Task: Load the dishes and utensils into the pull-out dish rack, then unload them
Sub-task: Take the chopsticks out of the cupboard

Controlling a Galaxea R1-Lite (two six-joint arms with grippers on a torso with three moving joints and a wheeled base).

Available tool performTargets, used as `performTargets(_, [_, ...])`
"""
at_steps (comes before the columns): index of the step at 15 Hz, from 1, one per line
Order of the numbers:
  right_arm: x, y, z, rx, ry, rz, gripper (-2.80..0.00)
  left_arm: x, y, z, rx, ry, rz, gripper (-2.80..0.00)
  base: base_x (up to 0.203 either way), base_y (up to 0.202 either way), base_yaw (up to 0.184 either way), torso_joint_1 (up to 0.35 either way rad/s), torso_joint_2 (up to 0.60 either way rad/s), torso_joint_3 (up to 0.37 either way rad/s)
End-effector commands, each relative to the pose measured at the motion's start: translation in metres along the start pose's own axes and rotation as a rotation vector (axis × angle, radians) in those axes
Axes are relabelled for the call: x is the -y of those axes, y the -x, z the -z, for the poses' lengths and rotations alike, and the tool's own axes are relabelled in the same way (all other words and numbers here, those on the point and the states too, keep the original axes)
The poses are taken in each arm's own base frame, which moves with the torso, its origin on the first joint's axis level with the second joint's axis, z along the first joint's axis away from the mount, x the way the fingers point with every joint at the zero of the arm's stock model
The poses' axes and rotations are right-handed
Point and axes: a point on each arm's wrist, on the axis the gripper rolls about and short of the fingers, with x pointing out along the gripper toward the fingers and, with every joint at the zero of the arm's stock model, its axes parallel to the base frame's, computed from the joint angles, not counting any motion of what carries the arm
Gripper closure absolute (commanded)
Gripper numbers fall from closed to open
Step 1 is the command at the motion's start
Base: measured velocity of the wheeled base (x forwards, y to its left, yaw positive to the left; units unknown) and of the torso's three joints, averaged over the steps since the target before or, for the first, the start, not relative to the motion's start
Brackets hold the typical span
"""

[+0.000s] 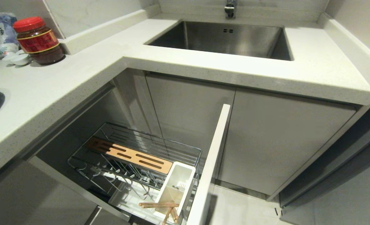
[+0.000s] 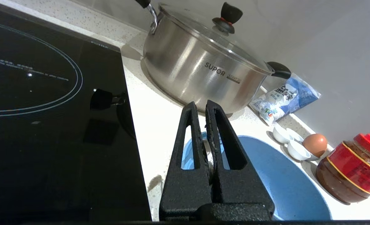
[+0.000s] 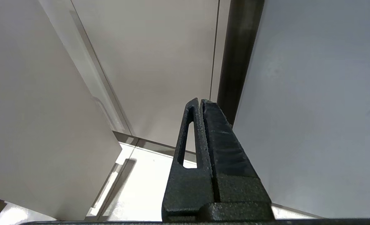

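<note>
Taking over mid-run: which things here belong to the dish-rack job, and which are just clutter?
Job: pull-out dish rack, chopsticks in its white utensil box, blue plate, left gripper shut above it.

Clutter: steel pot, red-lidded jar, egg, small white dishes, sink.

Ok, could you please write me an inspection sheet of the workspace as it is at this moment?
Surface: pale speckled countertop, with steel sink and black hob.
Job's things: pull-out dish rack stands pulled open; chopsticks lie at the near end of its white utensil box; blue plate is on the countertop; spoon and bowl not made out.
Clutter: lidded steel pot, red-lidded jar, egg, small white dishes, blue-white bag.
Grippers: left pincer shut, above the blue plate; right pincer shut, parked by the cabinet doors.
Cables: nothing seen.
Surroundings: grey cabinet doors, light floor.
</note>
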Motion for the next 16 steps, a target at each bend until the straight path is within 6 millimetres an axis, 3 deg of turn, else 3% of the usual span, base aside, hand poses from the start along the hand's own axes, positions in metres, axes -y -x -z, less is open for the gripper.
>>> performTargets(1, [0.0002, -0.0014, 0.0074, -0.025, 0.0, 0.0, 0.0, -0.0018, -0.0039, 0.0034, -0.036, 0.004, 0.016, 0.0, 0.0, 0.0, 0.0, 0.0, 0.0, 0.0])
performTargets(12, [0.0002, -0.0015, 0.0072, -0.024, 0.0, 0.0, 0.0, 0.0007, -0.0001, 0.0004, -0.024, -0.005, 0.036, 0.0, 0.0, 0.0, 0.0, 0.0, 0.0, 0.0])
performTargets(13, [0.0002, -0.0014, 0.0074, -0.025, 0.0, 0.0, 0.0, 0.0011, -0.0001, 0.0, -0.022, -0.005, 0.037, -2.8, 0.0, 0.0, 0.0, 0.0, 0.0, 0.0])
performTargets(16, [0.0002, -0.0015, 0.0073, -0.024, 0.0, 0.0, 0.0, 0.0016, 0.0013, -0.0007, -0.019, -0.004, 0.04, -2.8, 0.0, 0.0, 0.0, 0.0, 0.0, 0.0])
